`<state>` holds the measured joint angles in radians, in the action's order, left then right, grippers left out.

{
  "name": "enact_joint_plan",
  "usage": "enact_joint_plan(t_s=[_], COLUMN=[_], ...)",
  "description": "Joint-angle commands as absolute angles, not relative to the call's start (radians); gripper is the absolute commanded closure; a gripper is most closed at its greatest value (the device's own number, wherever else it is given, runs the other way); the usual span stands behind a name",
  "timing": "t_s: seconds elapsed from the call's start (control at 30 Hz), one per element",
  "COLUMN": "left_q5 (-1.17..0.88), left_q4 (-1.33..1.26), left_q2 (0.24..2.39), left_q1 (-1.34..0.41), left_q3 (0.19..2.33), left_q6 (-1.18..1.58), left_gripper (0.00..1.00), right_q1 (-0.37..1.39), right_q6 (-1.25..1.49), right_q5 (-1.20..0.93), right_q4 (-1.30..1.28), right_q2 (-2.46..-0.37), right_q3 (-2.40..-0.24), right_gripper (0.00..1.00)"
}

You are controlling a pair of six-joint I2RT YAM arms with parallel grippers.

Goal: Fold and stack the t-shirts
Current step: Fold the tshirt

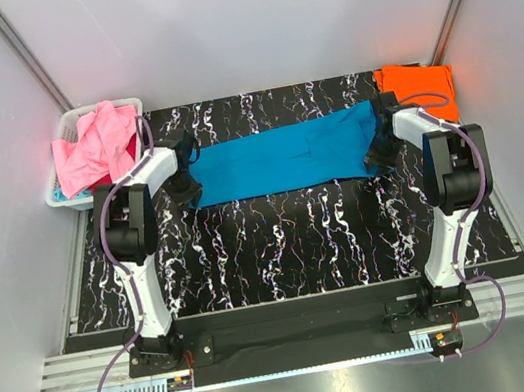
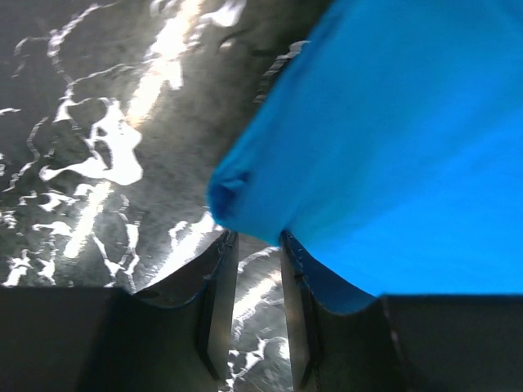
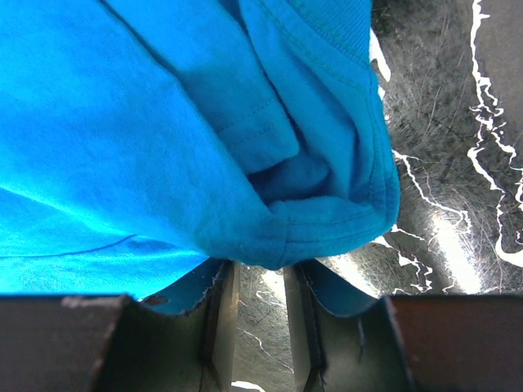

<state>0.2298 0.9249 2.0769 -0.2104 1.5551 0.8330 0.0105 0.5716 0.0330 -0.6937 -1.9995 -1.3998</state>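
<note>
- Across the table (image 1: 281,243), blue shirt (image 1: 281,157) spans both grippers.
- Right gripper (image 3: 260,265) is closing on the bunched end; left gripper (image 2: 257,237): cannot tell.
- Pull both ends evenly; lay flat.

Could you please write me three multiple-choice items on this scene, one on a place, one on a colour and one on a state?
1. Where does the orange shirt lie?
A) far right corner of the table
B) table's middle
C) near edge

2. What colour is the shirt between the left tool and the right tool?
A) red
B) teal
C) pink

3. How is the pink shirt?
A) folded flat
B) crumpled over the basket
C) hanging from a tool

Key:
1 A, it sits at the far right corner.
2 B, the teal shirt spans the gap between them.
3 B, it lies bunched over the rim.
</note>
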Motion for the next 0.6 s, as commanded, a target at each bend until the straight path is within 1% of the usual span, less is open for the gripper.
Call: enact_joint_plan(t_s=[0.0,0.33,0.57], left_q5=[0.308,0.357,0.336], left_q4=[0.931,1.006,1.020], left_q2=[2.108,2.134,2.103], left_q1=[-0.210,-0.209,-0.212], left_q3=[1.546,1.566,1.508], left_q6=[0.848,0.857,0.850], left_gripper=[0.69,0.69,0.70], right_q1=[-0.021,-0.061,-0.074], right_q6=[0.561,0.557,0.557], right_q5=[0.032,0.086,0.086], right_q4=[-0.696,-0.727,-0.765], right_q2=[-2.033,-2.037,-2.060], right_q3=[-1.419,-1.448,-1.514], right_gripper=[0.66,0.67,0.71])
